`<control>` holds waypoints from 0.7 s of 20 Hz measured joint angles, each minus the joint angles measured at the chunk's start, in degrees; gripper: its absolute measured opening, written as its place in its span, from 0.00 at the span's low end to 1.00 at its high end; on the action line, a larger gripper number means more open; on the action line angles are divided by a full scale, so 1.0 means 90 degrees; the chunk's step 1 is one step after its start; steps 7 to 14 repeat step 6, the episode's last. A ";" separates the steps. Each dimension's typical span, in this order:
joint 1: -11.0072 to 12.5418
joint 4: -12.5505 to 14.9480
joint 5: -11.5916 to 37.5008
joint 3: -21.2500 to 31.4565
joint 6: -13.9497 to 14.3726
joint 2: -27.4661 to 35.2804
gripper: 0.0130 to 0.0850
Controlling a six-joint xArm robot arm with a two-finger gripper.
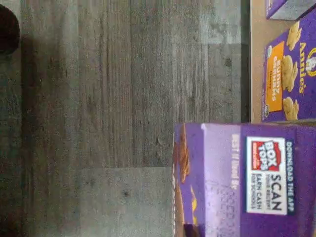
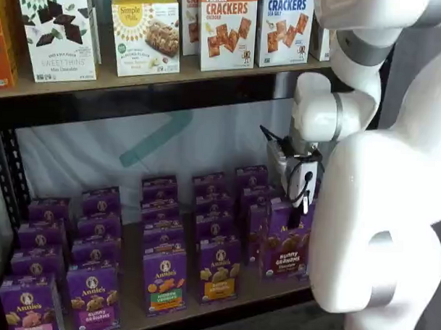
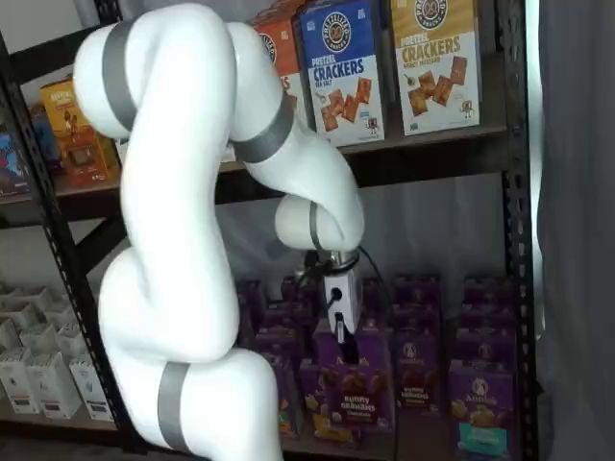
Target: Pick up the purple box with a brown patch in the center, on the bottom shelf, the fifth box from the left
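Purple box (image 3: 360, 389), pinched by the gripper (image 3: 348, 351), shows its Box Tops flap only in the wrist view.

The purple box (image 3: 358, 389) hangs in the claw (image 3: 348, 348), before the rows on the bottom shelf (image 2: 267, 291).

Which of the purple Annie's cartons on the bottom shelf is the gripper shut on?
The purple box with dark-brown biscuits: the gripper clamps its top; neighbouring cartons show purple fronts, some with orange panels.

A mock shop aisle in a lab: a black metal rack (image 3: 519, 192) stocked with rows of cracker boxes (image 2: 227, 28) and purple cartons (image 2: 164, 279), plus a white robot arm (image 3: 183, 221).
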State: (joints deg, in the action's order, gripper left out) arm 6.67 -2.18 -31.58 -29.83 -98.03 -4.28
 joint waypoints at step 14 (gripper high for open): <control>-0.0207 0.0142 -0.0879 0.0002 0.0342 -0.0757 0.17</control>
